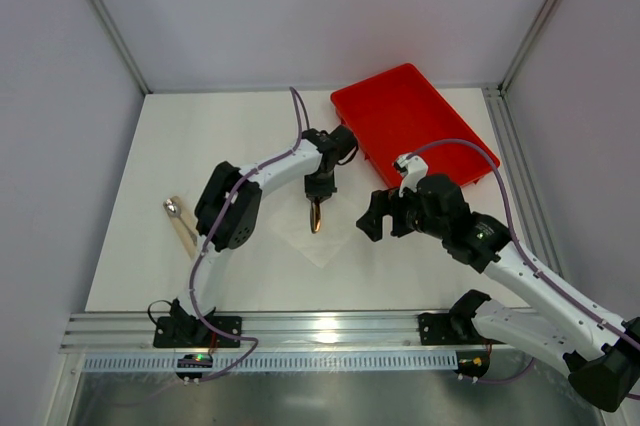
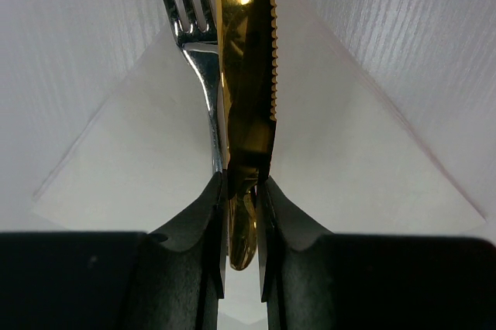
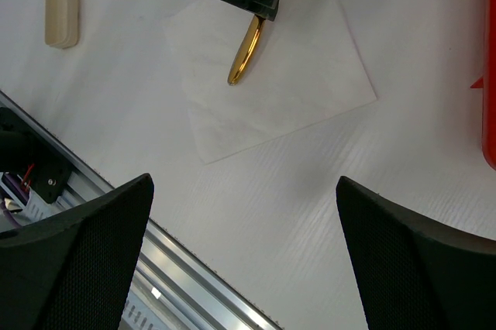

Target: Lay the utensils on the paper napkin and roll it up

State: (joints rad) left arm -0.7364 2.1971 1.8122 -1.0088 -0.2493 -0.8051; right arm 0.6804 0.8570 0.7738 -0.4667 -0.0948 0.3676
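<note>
**Knife (image 1: pixel 316 218) pinched over the napkin (image 1: pixel 335 243): lay it down flat**

Your left end effector (image 2: pixel 240 190) is closed on a gold knife (image 2: pixel 248 74). A silver fork (image 2: pixel 194 28) lies alongside the knife, its stem running beneath the same narrow gap. The knife hangs over the napkin near the middle of the overhead view. Your right end effector (image 3: pixel 248 268) stands wide open and holds nothing, raised and right of the sheet.

My judgement is that the step in hand is setting this knife down:
- Bring the knife low before you release, so the polished metal does not bounce or skid on the paper.
- Lay it along the sheet's diagonal, with the handle well inside its edges.
- Open slowly, because the slim knife may come free unevenly.
- The right end effector could steady a corner if the sheet lifts.

The knife is mirror-bright, with a serrated edge and a rounded handle end. The fork is slender, with long narrow tines and a thin curved neck. The napkin is a thin, matte white square, barely darker than the ribbed white tabletop (image 1: pixel 200 146), and it looks light enough to drag or crease.

A silver spoon (image 1: pixel 180 218) lies in a tan holder at centre left, well apart from the sheet. It looks not yet collected. The glossy red tray (image 1: pixel 410 121), at upper right, is rigid plastic.
</note>
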